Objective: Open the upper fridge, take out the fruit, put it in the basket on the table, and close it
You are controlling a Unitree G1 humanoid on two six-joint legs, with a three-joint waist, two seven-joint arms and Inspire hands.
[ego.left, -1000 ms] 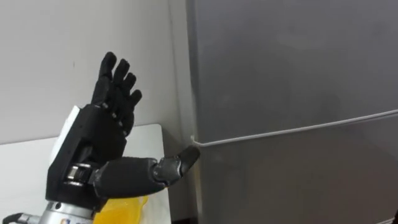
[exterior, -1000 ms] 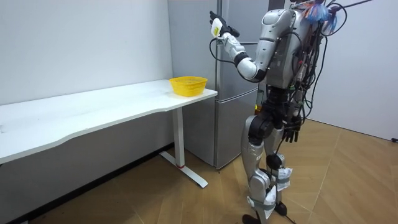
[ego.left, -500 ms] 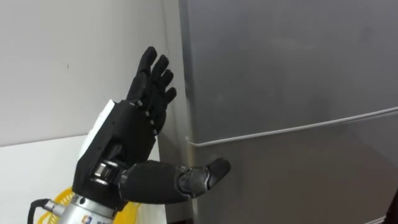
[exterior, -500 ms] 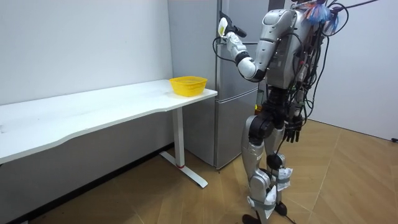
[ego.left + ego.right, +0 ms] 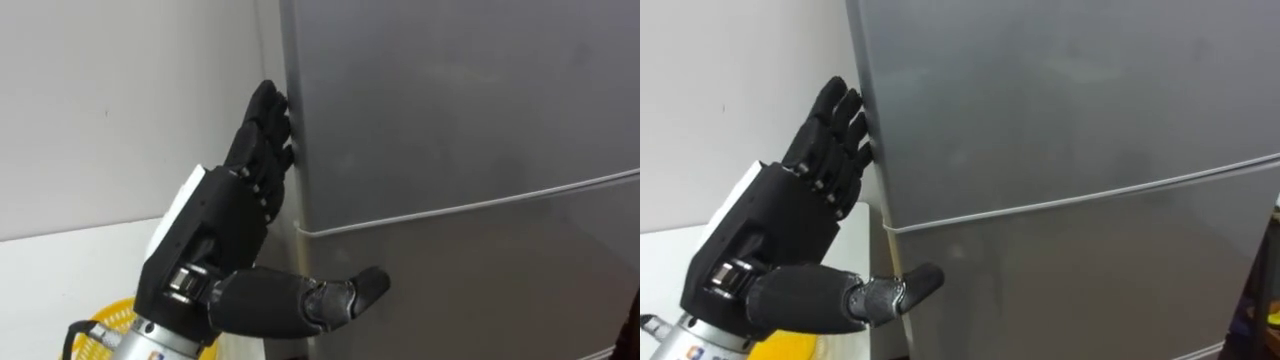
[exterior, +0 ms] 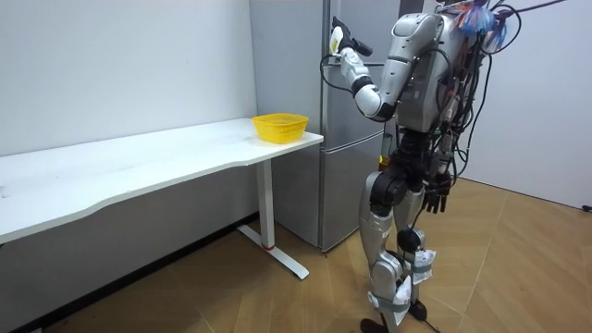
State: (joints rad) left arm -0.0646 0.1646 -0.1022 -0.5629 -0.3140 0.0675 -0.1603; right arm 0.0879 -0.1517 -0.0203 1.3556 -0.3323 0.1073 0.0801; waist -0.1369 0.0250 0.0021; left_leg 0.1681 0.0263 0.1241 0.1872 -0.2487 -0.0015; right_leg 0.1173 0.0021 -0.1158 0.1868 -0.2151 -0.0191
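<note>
The grey fridge stands before me with both doors closed; a thin seam parts the upper door from the lower one. My left hand is raised at the upper door's left edge. Its fingers are straight and rest against that edge, while the thumb reaches across the front just below the seam. The hand is open and holds nothing. In the room view I stand upright facing the fridge, left hand up at the door and right hand hanging relaxed by my hip.
A long white table runs along the wall on my left and ends beside the fridge. A yellow basket sits on its near end, below my left forearm. Bare wooden floor lies behind me.
My left hand has moved right and forward, from open air beside the fridge to the upper door's left edge. The thumb now lies across the fridge front.
</note>
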